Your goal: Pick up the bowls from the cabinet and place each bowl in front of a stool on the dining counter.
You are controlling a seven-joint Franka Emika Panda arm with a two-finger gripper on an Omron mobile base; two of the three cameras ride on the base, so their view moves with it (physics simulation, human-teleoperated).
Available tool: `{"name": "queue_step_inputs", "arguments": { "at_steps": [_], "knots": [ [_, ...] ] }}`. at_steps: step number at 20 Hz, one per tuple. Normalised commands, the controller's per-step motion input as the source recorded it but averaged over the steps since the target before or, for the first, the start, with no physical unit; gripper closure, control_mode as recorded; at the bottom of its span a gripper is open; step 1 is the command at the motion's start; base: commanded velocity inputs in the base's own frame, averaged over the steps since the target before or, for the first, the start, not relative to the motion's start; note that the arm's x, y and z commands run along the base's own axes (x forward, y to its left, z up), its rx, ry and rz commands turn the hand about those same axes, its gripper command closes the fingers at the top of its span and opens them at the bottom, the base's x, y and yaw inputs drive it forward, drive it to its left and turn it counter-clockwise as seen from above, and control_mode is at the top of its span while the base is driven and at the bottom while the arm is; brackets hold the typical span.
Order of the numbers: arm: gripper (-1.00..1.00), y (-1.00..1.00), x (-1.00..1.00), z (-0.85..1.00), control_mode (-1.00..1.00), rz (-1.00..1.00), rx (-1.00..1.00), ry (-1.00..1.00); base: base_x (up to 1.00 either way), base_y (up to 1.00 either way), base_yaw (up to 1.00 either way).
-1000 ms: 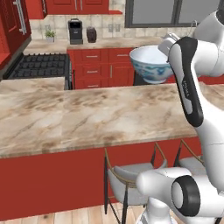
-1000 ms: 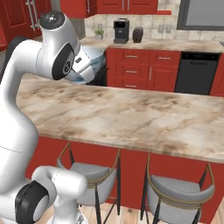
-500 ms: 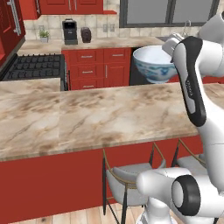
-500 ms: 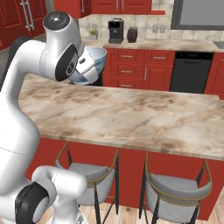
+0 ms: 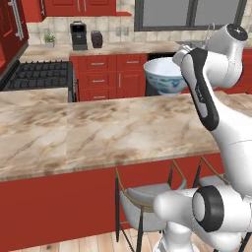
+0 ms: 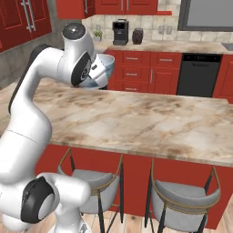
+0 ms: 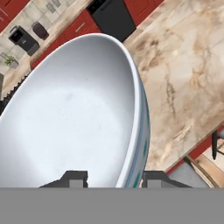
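Observation:
A white bowl with blue patterning hangs tilted above the far edge of the dining counter, held up by the arm. The same bowl shows beside the hand in the right base view. In the hand view my gripper is shut on the bowl, one fingertip inside the rim and one outside. The marble dining counter lies below it. The red wall cabinet with its grey bar handle is at the upper left.
Two grey stools stand under the near side of the dining counter. Behind it are a black stove, a coffee machine, a dark jar and a black dishwasher.
The whole picture has shifted a little, so the camera has moved with the base. The bowl stays in the grip and sits slightly lower over the counter's far edge.

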Motion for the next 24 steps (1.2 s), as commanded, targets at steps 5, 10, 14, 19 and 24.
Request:
{"name": "queue_step_inputs", "arguments": {
  "at_steps": [5,10,14,19,24],
  "knots": [
    [1.0,0.21,0.28,-0.66,-1.0,0.03,-0.03,0.0,0.0,0.0,0.0],
    [1.0,0.26,0.0,-0.67,-1.0,0.01,-0.02,0.0,0.0,0.0,0.0],
    [1.0,0.13,0.04,-0.52,-1.0,0.0,0.0,0.0,0.0,0.0,0.0],
    [1.0,0.03,0.21,-0.5,-1.0,0.0,0.01,0.0,0.0,0.0,0.0],
    [1.0,0.0,0.28,-0.54,-1.0,0.06,0.09,0.03,0.0,0.0,0.0]
  ]
}}
